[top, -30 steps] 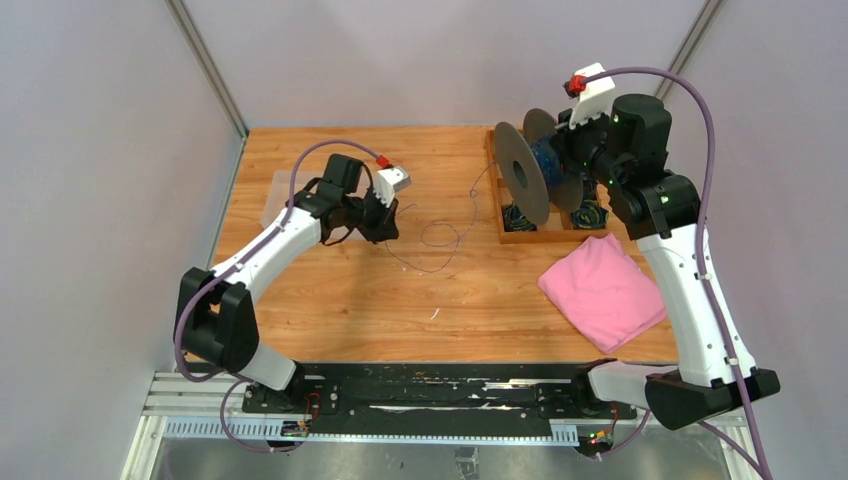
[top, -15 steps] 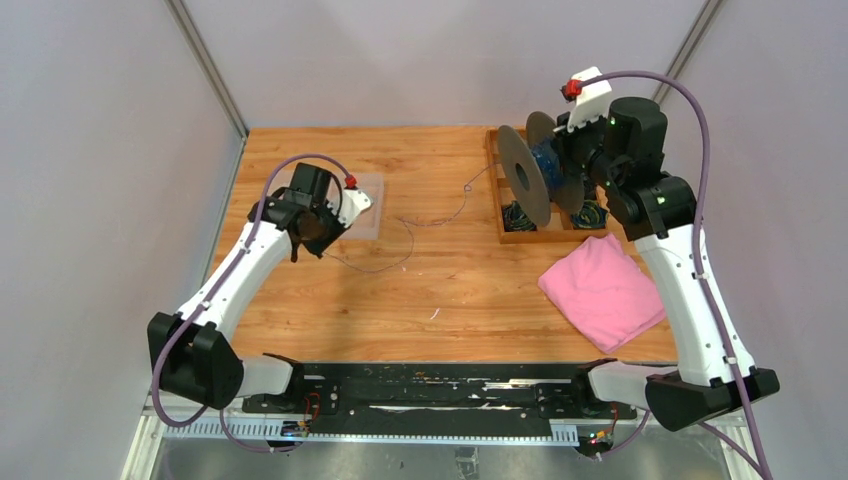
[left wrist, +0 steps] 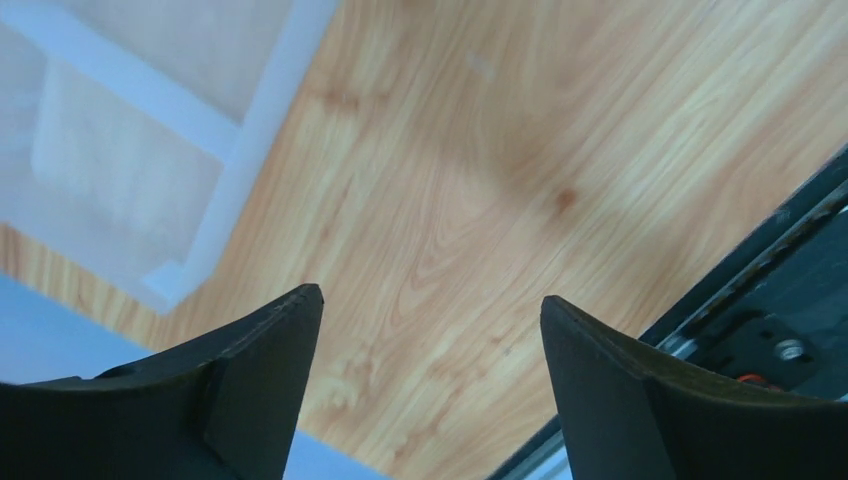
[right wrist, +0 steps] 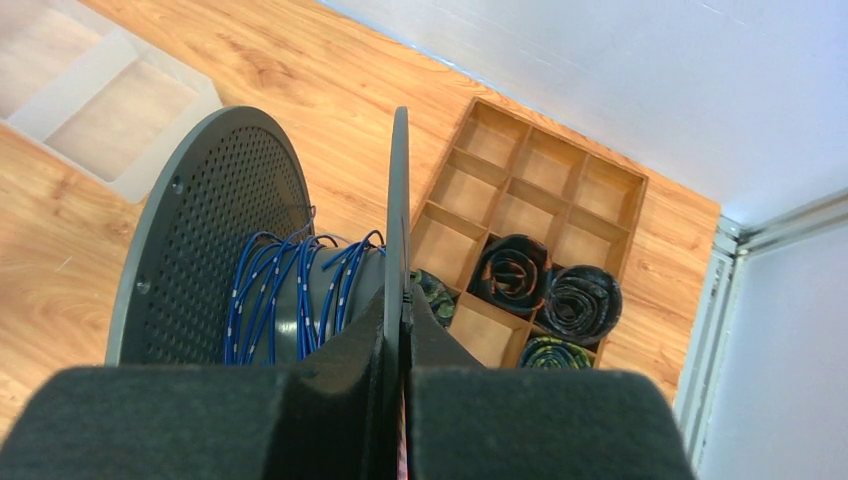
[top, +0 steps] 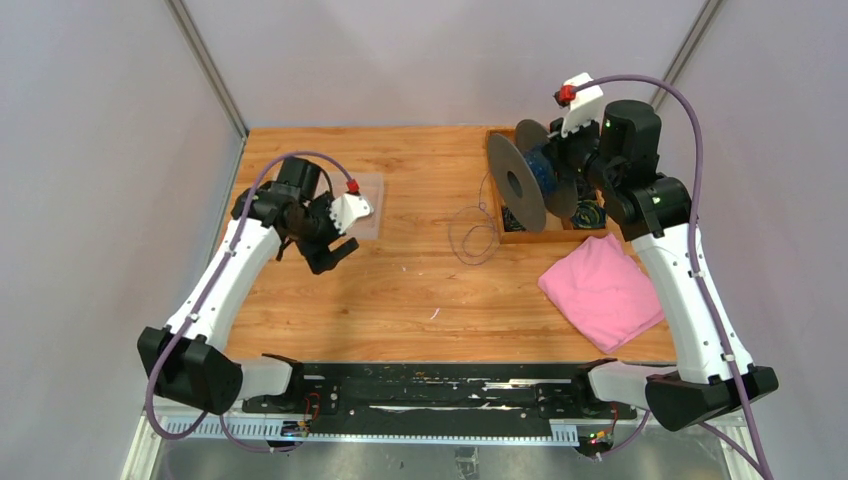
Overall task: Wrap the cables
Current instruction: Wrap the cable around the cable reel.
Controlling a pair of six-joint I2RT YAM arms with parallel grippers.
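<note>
- Top external view: the left arm reaches over the table's (top: 400,300) left half with its elbow bent. The left gripper (left wrist: 430,300) is spread wide and holds nothing.
- The right gripper (right wrist: 400,320) is clamped on a flange of the spool (top: 520,182).
- The cable (top: 472,238) — thin, dark — lies in loose loops on the table, just left of the spool.

1 thin dark loose wire (top: 470,232) | 1 black perforated-disc spool of blue wire (right wrist: 215,230) | 1 wooden compartment tray (top: 535,237) | 4 dark coiled bundles (right wrist: 512,270) | 1 pink cloth (top: 603,290) | 1 clear plastic tray (top: 375,200)
</note>
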